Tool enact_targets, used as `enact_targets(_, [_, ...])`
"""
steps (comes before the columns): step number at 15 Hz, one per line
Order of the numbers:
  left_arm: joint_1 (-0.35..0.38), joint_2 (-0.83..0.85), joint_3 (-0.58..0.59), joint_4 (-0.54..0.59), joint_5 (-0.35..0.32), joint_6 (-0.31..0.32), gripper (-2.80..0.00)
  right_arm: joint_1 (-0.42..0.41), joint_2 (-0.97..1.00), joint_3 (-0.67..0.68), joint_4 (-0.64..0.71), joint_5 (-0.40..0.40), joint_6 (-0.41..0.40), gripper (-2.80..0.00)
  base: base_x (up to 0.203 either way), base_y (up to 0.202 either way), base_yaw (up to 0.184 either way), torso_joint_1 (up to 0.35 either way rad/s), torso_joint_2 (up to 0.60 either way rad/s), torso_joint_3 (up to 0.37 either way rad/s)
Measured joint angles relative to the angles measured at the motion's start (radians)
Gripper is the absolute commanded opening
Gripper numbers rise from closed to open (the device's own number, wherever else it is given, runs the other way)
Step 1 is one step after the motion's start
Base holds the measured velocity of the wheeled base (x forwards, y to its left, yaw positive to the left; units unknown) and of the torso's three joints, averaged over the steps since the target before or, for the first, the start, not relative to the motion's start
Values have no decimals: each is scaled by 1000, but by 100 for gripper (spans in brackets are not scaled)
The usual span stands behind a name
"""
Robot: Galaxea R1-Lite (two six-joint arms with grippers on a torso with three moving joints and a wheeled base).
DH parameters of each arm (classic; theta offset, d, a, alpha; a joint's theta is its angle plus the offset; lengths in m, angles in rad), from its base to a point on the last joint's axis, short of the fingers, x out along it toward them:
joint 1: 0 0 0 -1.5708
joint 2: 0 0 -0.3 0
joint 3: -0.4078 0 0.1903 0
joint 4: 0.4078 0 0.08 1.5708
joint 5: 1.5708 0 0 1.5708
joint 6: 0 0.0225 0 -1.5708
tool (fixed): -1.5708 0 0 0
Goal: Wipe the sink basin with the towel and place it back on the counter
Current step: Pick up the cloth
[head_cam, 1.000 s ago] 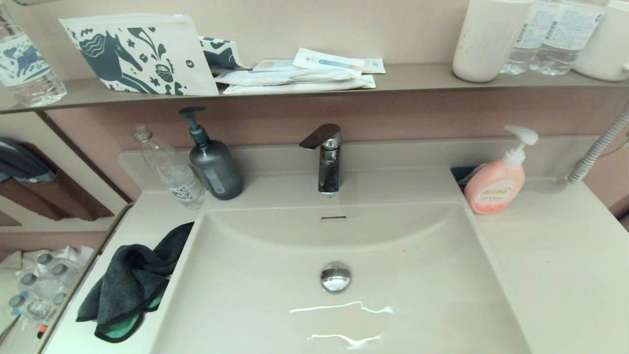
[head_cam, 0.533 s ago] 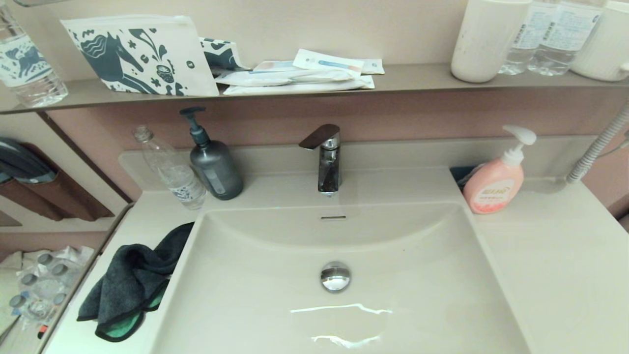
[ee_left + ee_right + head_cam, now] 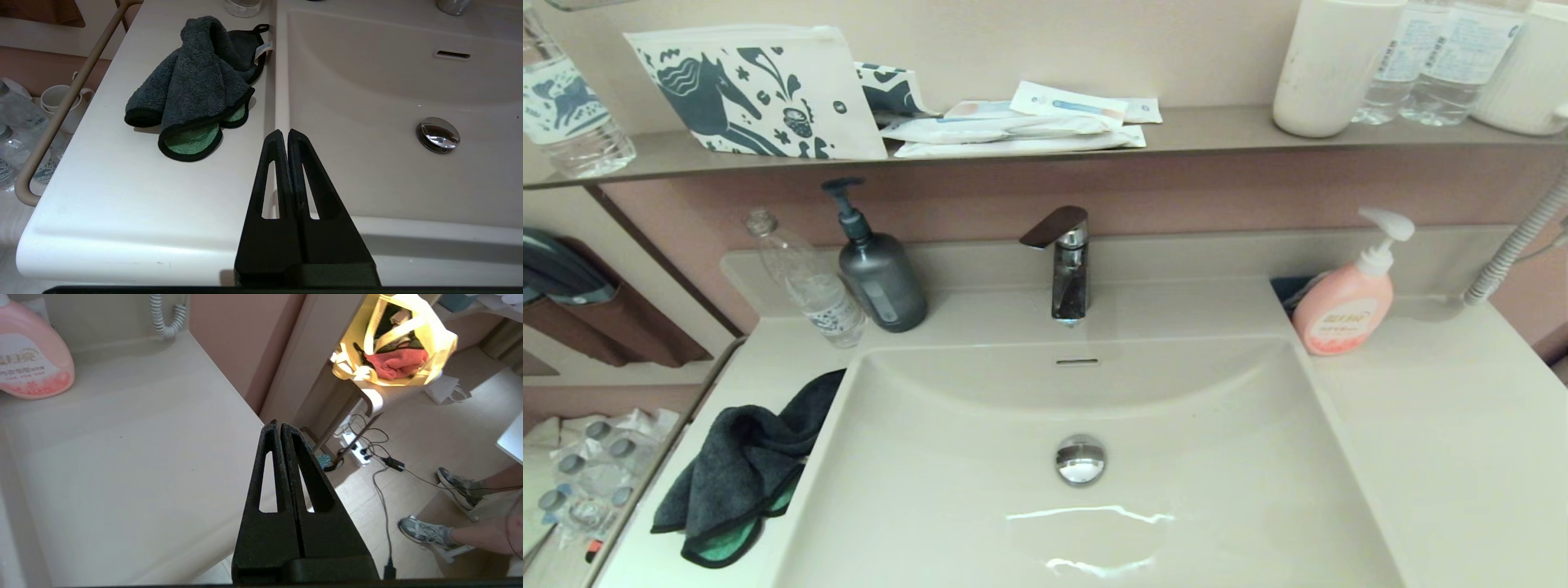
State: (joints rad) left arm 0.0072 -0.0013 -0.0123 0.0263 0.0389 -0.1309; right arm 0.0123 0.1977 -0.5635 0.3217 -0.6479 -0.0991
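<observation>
Left gripper [image 3: 284, 134]: fingers pressed together, empty, staged near counter [image 3: 122, 192] edge, I judge for reach | towel [image 3: 196, 85]: bunched left of sink basin [image 3: 367, 102], unused | right gripper [image 3: 278, 426]: closed, empty, parked right.

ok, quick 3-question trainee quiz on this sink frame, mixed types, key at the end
1. True or false: the towel lies inside the sink basin.
2. Which gripper is nearer the towel? A) left gripper B) right gripper
3. Fill in: the pink soap bottle stands on the counter on the robot's ___ side.

Key: 1 false, it lies on the counter beside the basin, one corner at the rim. 2 A. 3 right.
</observation>
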Motion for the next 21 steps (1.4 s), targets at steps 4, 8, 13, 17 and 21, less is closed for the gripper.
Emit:
enact_targets(4, [0,0,0,0,0,0,-280,-9,-73,60,-2,242,66,-280,0,0,0,0,0,0])
enact_targets(8, [0,0,0,0,0,0,-280,-11,-132,169,-33,491,214,-280,0,0,0,0,0,0])
enact_targets(13, [0,0,0,-1,0,0,-280,-12,-191,383,-221,600,120,-280,0,0,0,0,0,0])
enact_targets(17, [0,0,0,0,0,0,-280,-12,-198,491,-269,617,87,-280,0,0,0,0,0,0])
enact_targets(21, [0,0,0,-1,0,0,-280,-12,-199,533,-267,628,87,-280,0,0,0,0,0,0])
